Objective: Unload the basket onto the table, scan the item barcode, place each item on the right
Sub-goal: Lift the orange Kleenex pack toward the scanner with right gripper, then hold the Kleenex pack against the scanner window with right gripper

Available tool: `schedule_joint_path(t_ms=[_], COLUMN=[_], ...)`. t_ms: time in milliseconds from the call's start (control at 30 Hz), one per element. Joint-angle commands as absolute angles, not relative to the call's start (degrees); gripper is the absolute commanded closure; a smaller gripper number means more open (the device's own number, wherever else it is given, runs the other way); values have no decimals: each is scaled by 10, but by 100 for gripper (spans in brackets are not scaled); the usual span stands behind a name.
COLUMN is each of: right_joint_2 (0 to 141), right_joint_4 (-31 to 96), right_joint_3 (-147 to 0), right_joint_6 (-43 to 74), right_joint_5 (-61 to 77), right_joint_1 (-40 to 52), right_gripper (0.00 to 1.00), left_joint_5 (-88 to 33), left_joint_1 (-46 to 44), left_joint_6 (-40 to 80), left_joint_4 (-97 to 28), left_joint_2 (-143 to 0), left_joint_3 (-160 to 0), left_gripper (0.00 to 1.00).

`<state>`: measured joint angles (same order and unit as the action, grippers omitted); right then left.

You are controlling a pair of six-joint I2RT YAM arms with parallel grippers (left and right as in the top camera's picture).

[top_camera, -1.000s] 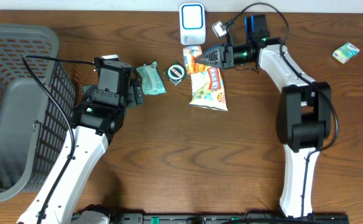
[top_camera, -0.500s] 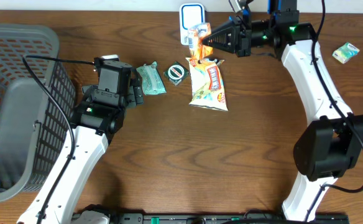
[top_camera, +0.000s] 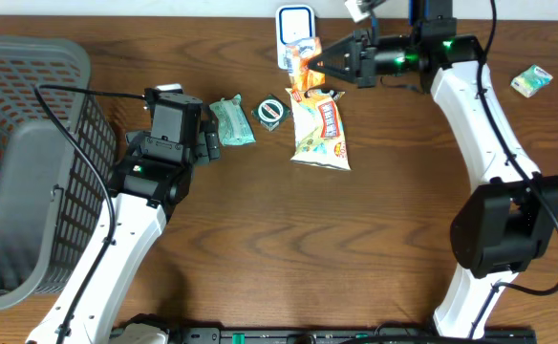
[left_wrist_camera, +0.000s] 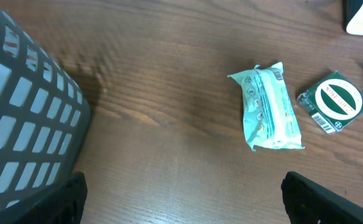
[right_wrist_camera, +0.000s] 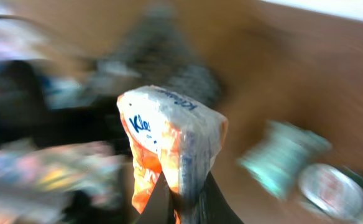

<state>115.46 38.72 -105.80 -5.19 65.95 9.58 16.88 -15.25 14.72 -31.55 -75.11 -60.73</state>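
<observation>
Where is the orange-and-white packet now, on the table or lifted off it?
Lifted. The right gripper is shut on one edge of the orange-and-white packet, holding it up at the white scanner.

This looks like a lab bench dressed up as a shop checkout. A brown wooden table (top_camera: 260, 258) carries a grey plastic shopping basket (top_camera: 31, 57), a white scanner unit (top_camera: 295, 24) and packaged goods: a snack bag (top_camera: 320, 134), a pale green wrapped pack (top_camera: 231, 121) and a small green box (top_camera: 271, 112) with a printed barcode. Two white robot arms (top_camera: 475, 124) stand at the table's edge.
</observation>
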Motion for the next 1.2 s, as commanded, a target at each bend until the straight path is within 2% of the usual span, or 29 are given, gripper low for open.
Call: schedule_joint_path(t_ms=[0,100,233,367,500,700,1167], right_joint_2=[1160,1160,1168,1196,1243,1291,1397], right_joint_4=[419,406,338,248,151,80,85], right_joint_3=[-1058,-1058,-1058,-1058,-1059,-1063,-1248], right_joint_6=[-8,-26,-124,-220,-224,-230,-258], right_joint_5=[158,-68,-184,-192,-191,-189,-150], right_joint_1=[141,183,228,250,255,255,246], right_gripper=[99,99,99,99,99,99,99], left_joint_5=[179,179,179,179,179,179,179], left_joint_1=[-151,-151,-151,-151,-151,-151,-151], left_joint_6=[140,140,140,140,140,140,140], left_joint_4=[-315,-315,-315,-315,-315,-315,-315], left_joint_2=[-747,-747,-747,-747,-747,-747,-747], left_joint_3=[-609,-609,-609,-609,-609,-609,-609], left_gripper=[2,2,2,2,2,2,2])
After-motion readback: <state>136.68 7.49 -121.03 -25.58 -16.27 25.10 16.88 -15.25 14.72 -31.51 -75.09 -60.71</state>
